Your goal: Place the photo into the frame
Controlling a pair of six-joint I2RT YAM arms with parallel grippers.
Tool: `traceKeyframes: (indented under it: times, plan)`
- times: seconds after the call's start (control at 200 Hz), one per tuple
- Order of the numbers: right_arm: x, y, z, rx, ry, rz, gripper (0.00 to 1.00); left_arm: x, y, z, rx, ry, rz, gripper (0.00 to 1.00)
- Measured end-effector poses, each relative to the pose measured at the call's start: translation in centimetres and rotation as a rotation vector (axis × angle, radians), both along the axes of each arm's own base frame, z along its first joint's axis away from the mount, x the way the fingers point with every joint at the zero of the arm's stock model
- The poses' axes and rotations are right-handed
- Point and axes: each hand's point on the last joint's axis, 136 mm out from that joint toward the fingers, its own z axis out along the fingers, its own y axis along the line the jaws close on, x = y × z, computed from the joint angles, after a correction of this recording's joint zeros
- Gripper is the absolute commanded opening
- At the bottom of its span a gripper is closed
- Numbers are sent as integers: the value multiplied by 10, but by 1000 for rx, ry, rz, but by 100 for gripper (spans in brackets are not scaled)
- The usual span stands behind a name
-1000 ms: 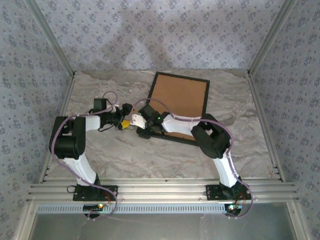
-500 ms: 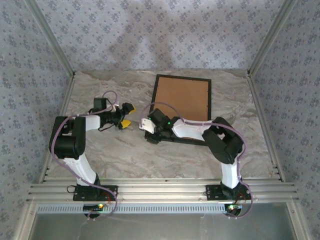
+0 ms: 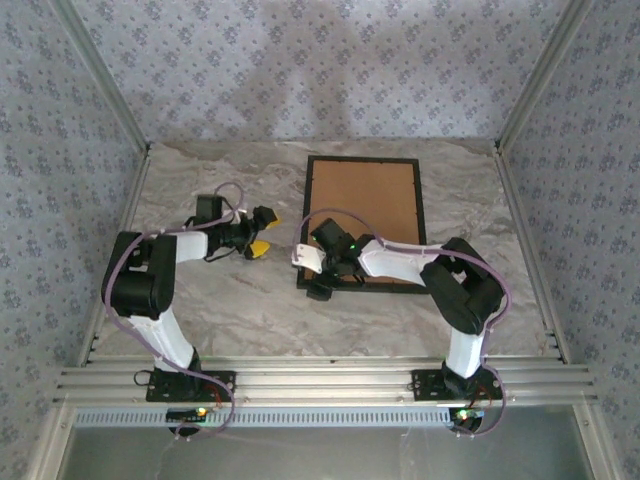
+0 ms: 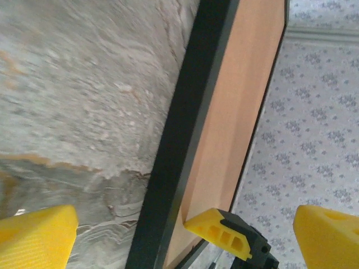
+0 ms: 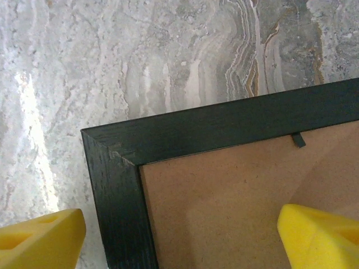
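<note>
**Top view.** The left arm (image 3: 180, 245), white links with black joints, rises from its base, folds at the shoulder and reaches rightward. It ends in the left gripper (image 3: 261, 232), two yellow-padded fingers spread wide. The right arm (image 3: 395, 262), of the same build, folds at its black elbow and reaches leftward, with the right gripper (image 3: 311, 272) angled downward.

**Wrist views.** The yellow fingertips (image 4: 36, 238) of the left gripper and the yellow fingertips (image 5: 320, 235) of the right gripper stand at opposite picture edges, clasping nothing.

Black frame (image 3: 363, 160); brown board (image 3: 365, 205); grey marbled table (image 3: 240, 300).
</note>
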Motion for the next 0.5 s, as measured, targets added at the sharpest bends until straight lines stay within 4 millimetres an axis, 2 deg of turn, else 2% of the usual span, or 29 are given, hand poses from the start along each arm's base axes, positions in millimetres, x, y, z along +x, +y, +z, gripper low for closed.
traceKeyframes:
  times: [0.155, 0.235, 0.355, 0.465, 0.505]
  plan:
    - [4, 3, -6, -62, -47, 26, 82, -9, -21, 2, -19, 2, -37, 99]
    - [11, 11, -6, -91, -90, 31, 71, -12, -26, 2, -26, 6, -45, 99]
    - [14, 24, -5, -119, -142, 49, 37, -12, -28, 4, -37, 6, -49, 99]
    - [12, 29, -5, -153, -189, 58, 20, -13, -29, 0, -44, 20, -54, 99]
    - [11, 30, -5, -165, -204, 61, 3, -15, -29, -2, -46, 27, -57, 98]
